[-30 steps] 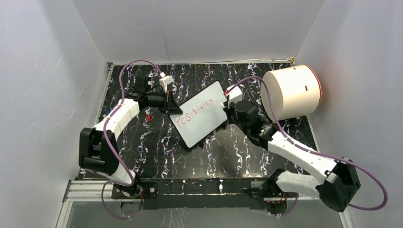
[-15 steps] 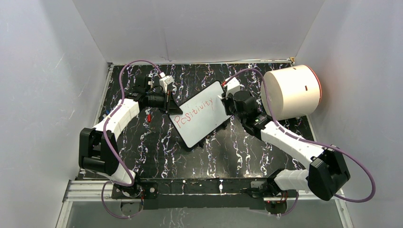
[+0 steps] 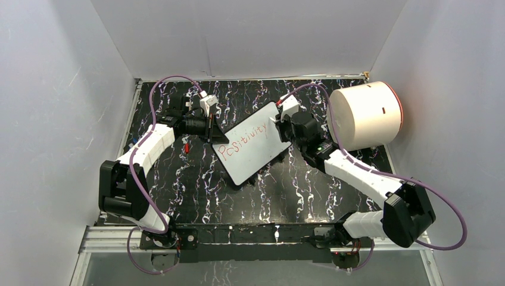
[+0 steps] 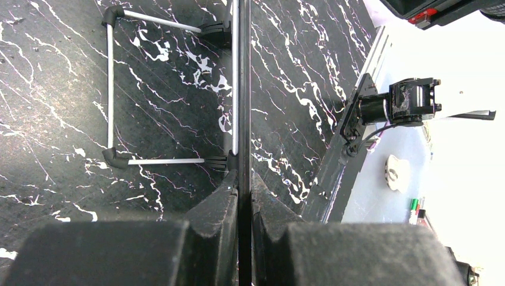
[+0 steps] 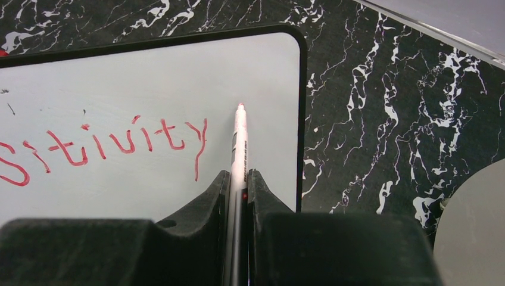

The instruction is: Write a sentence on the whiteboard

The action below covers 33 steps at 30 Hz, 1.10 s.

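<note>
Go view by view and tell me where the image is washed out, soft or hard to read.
Top external: even light, red writing on the whiteboard legible, though small. Left wrist: right side blown out to white; left end effector dark and soft. Right wrist: marker and letters sharp; right end effector blurred.

light: bright, even | shadows: soft | left wrist view: overexposed right

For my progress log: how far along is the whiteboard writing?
Done: the sentence so far reads "Positivity" on the whiteboard. In hand: right gripper shut on the marker, tip just past the final y; left gripper clamps the board's edge. Left: further words, on the blank area below.
</note>
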Each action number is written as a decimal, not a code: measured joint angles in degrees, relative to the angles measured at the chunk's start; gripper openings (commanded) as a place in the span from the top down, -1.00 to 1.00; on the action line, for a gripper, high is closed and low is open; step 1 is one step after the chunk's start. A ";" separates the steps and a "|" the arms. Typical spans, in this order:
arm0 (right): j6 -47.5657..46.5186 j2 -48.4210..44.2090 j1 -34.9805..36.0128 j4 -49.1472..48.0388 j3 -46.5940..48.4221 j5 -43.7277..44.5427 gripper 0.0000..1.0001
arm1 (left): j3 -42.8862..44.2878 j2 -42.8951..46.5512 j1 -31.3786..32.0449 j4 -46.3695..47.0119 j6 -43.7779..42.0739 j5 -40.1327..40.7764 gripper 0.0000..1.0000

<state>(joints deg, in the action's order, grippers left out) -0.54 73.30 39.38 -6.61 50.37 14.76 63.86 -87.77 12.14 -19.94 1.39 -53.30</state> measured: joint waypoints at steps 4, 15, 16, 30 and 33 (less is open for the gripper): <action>0.02 1.57 -0.04 -0.17 0.48 -0.37 1.00 | 0.00 0.00 0.00 -0.02 -0.11 -0.02 1.00; -0.13 2.08 -0.46 -0.83 0.48 -0.35 1.00 | 0.00 0.00 0.00 -0.02 -0.11 -0.02 1.00; -0.13 2.08 -0.50 -0.81 0.48 -0.37 1.00 | 0.00 0.00 0.00 -0.02 -0.11 -0.02 1.00; -0.04 0.24 -0.52 0.46 0.48 -0.55 1.00 | 0.00 0.00 0.00 -0.02 -0.11 0.00 1.00; 0.04 0.24 -0.55 0.46 0.48 -0.52 1.00 | 0.00 0.00 0.00 -0.04 -0.11 0.00 1.00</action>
<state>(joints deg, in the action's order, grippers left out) -0.49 73.54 38.83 -6.15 50.85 14.24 63.86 -87.77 12.14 -19.99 1.28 -53.30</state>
